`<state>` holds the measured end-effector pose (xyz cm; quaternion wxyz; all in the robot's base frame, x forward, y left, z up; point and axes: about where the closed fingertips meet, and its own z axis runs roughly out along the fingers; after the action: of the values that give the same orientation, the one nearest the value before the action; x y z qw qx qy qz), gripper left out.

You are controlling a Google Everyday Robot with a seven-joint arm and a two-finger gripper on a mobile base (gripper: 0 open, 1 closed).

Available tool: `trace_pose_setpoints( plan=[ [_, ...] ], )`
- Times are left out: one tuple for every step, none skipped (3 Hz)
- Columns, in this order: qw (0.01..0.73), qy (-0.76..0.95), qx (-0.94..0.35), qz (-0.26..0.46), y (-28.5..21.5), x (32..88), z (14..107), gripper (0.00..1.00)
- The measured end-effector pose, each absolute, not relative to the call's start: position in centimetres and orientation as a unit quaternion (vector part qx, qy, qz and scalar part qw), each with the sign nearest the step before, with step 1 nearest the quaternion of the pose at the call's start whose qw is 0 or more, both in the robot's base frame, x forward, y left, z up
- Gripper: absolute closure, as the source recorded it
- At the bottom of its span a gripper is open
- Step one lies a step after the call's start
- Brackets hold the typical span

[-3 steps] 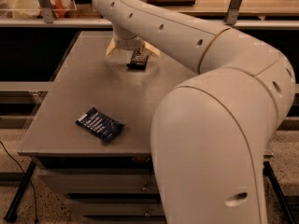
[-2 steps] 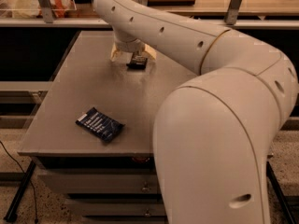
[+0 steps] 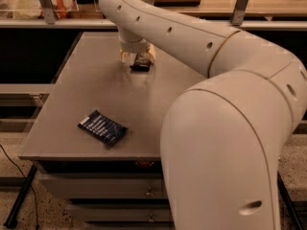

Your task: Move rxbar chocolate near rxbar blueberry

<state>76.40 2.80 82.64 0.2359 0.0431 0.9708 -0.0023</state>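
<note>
The rxbar chocolate (image 3: 140, 64), a small black-wrapped bar, lies on the grey table (image 3: 158, 95) at the far middle. My gripper (image 3: 137, 57) is down over it at the table surface, with the bar right under its tip. The rxbar blueberry (image 3: 102, 127), a dark blue wrapper with white text lines, lies flat near the table's front left, well apart from the black bar. My white arm reaches from the lower right across the table and hides its right side.
The table's front edge (image 3: 91, 156) has drawers below it. A shelf (image 3: 72, 22) with bags and a wooden board runs behind the table. Speckled floor and a cable lie at the lower left.
The arm has shifted slightly over the black bar. Both bars lie where they were.
</note>
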Motion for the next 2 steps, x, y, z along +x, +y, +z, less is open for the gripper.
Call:
trace_pose_setpoints(
  plan=[
    [0.236, 0.971, 0.043, -0.002, 2.8, 76.4, 83.46, 0.88],
    [0.236, 0.971, 0.043, -0.002, 2.8, 76.4, 83.64, 1.0]
  ],
)
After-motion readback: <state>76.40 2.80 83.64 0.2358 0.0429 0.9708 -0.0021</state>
